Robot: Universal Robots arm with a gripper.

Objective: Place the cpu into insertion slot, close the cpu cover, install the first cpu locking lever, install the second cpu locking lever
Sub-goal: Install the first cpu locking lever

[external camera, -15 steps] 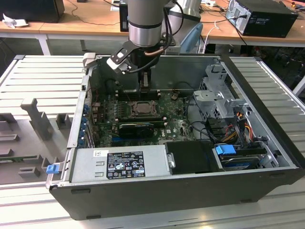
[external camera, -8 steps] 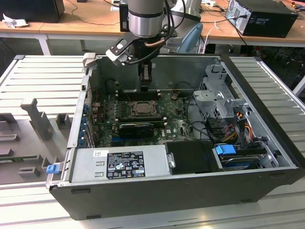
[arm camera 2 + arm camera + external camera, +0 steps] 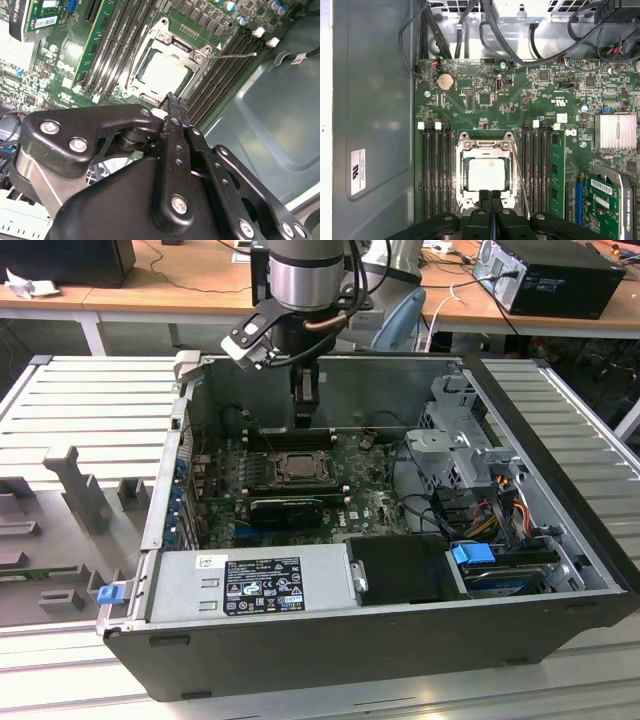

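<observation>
Our gripper [image 3: 490,194] hovers at the edge of the cpu cover [image 3: 485,145], fingers [image 3: 483,201] pinched together, empty — a slim tip for pushing, we judge; the cpu [image 3: 487,173] lies seated beneath, between memory slots [image 3: 436,170].

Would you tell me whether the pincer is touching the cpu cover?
Cannot tell: in the first wrist view the pincer overlaps the edge of the cpu cover, hiding any contact or gap.

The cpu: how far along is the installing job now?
Done: the cpu is seated, and the cpu cover lies flat over it. In hand: shut jaws at the cover's edge. Left: one locking lever juts free; the other's state is unclear.
</observation>
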